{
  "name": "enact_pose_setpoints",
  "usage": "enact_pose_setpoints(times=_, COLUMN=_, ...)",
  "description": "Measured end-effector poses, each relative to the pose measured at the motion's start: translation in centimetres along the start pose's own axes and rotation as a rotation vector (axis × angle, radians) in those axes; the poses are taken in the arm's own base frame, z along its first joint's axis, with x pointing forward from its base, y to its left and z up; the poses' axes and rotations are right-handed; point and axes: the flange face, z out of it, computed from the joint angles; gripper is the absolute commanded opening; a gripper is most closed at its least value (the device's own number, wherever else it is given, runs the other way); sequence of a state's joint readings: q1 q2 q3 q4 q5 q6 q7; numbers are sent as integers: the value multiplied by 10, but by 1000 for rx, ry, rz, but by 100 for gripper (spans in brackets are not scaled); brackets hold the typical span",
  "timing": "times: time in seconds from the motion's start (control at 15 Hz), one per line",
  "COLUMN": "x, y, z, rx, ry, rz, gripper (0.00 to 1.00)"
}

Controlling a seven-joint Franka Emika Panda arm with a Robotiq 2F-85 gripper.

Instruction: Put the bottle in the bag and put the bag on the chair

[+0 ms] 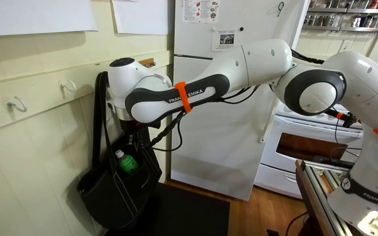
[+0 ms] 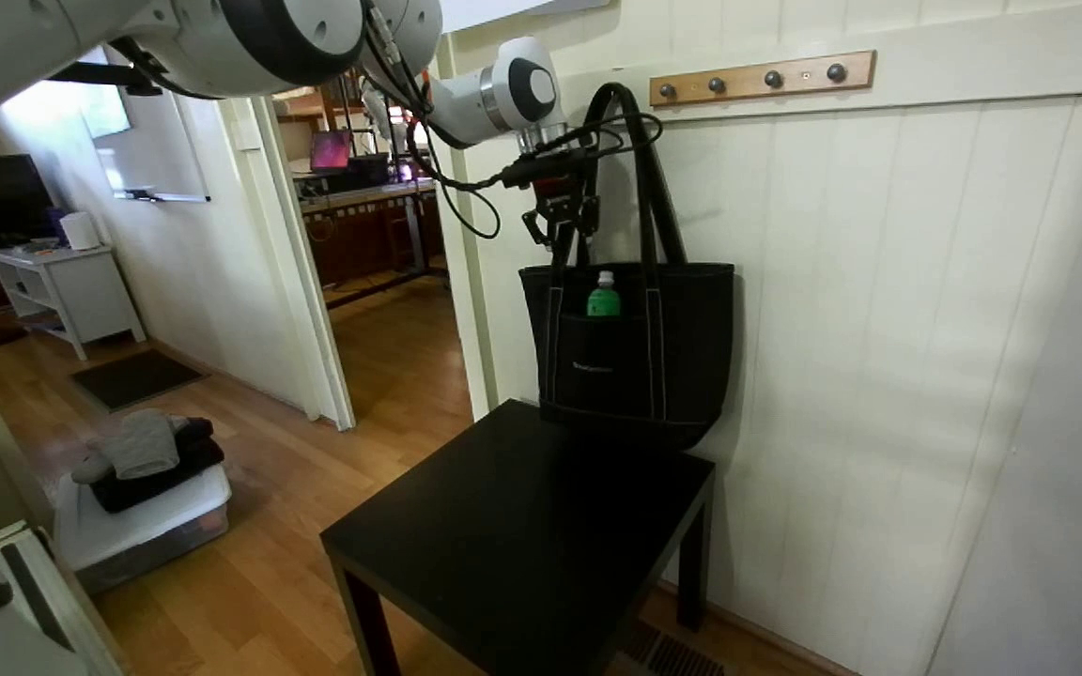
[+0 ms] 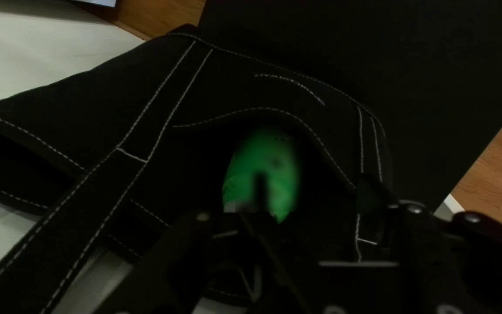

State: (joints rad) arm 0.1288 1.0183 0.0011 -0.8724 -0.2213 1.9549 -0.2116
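White arm links fill the 10 o'clock corner in an exterior view, nearest the camera, and lead off toward 12 o'clock. Moving right, the chair, a flat black seat on legs, stands at 6 o'clock; its turn has, I judge, not yet come. Up at 12 o'clock hangs the gripper, its jaws parted with a moderate gap, as the wrist view shows too, and I see nothing firmly held. From there the bottle lies at 5 o'clock, roughly upright in the front pocket, its upper part showing, near the jaws but apart from them as far as I can see. So part 1 of 2 looks done to me. At 1 o'clock from the chair, the bag hangs against the wall by its 2 handles; a strap passes right by the gripper, and whether it runs between the jaws I cannot tell. Its underside overlaps the seat's far edge, touching or not I cannot say. Part 2 is left, in my judgement: gripping the handles, freeing them and setting the bag on the chair without spilling the bottle. Further right, at 1 o'clock from the bag, the wooden peg rail seems to play no part
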Motion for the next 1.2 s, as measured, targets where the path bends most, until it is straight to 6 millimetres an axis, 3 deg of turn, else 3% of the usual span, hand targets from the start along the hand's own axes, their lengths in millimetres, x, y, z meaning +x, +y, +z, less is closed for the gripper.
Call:
enact_pose_setpoints(times=0.13, x=-1, y=-6, z=-13, rx=-4, ry=-5, rz=-6, gripper=100)
enact_pose_setpoints(times=0.53, x=-13, y=4, z=-37, rx=-38, ry=66, rz=24, gripper=100)
enact_pose_setpoints(times=1.0, x=-12, y=4, z=-38, rx=-38, ry=72, rz=24, gripper=100)
enact_pose_setpoints(times=1.2, x=-4, y=5, z=-44, rx=-51, ry=156, rz=53, gripper=100)
